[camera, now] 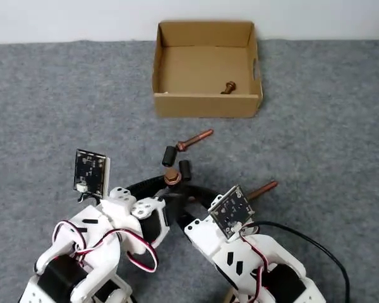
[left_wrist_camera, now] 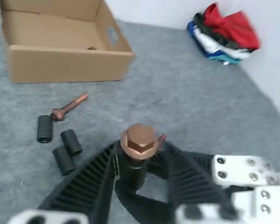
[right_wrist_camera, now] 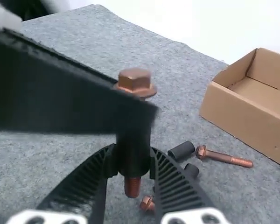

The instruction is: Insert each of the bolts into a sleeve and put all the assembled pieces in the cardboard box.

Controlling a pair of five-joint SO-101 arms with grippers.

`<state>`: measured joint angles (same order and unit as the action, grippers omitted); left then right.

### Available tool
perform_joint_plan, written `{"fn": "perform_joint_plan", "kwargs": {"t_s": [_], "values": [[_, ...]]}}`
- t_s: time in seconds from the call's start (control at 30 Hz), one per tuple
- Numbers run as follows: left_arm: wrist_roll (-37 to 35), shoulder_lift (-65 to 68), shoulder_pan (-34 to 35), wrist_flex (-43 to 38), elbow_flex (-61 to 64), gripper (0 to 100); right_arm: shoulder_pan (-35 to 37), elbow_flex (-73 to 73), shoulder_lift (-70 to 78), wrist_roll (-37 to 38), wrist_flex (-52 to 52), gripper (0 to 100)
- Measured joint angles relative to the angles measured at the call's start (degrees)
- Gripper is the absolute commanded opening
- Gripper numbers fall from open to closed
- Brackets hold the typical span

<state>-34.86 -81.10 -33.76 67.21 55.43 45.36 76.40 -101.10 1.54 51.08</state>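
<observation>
A copper bolt [left_wrist_camera: 139, 140] stands head-up in a black sleeve [right_wrist_camera: 130, 158], its tip [right_wrist_camera: 132, 186] poking out below. My left gripper [left_wrist_camera: 135, 163] is opening around this sleeve near the head. My right gripper [right_wrist_camera: 133, 163] is shut on the sleeve lower down. In the high view both grippers meet at the bolt head [camera: 171, 177]. Three loose sleeves [left_wrist_camera: 44, 128] [left_wrist_camera: 71, 142] [left_wrist_camera: 64, 159] lie on the carpet beside a loose bolt [left_wrist_camera: 69, 106] [camera: 194, 140]. A second loose bolt [camera: 263, 188] lies to the right. The cardboard box [camera: 205, 104] holds one assembled piece [camera: 228, 87].
Grey carpet [camera: 328, 126] covers the table, with free room on both sides of the box. A pile of coloured cloth [left_wrist_camera: 224, 32] lies against the wall, far from the parts. Two sleeves [camera: 170, 153] [camera: 185, 169] lie just beyond the grippers.
</observation>
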Motion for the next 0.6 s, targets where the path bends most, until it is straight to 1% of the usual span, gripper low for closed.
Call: {"fn": "perform_joint_plan", "kwargs": {"t_s": [0.17, 0.37, 0.5, 0.6], "values": [[0.62, 0.00, -0.09, 0.44, -0.26, 34, 0.00, 0.00, 0.00, 0.00, 0.00, 0.8], [0.44, 0.62, -0.35, 5.36, -5.98, 34, 0.26, -0.18, -0.18, 0.00, 0.00, 0.8], [2.90, 0.62, -0.26, 8.79, -8.88, 34, 0.44, -0.18, -0.18, 0.00, 0.00, 0.8], [4.92, 0.09, 2.02, 9.67, -9.49, 34, 0.18, 0.00, -0.09, 0.18, 0.00, 0.8]]}}
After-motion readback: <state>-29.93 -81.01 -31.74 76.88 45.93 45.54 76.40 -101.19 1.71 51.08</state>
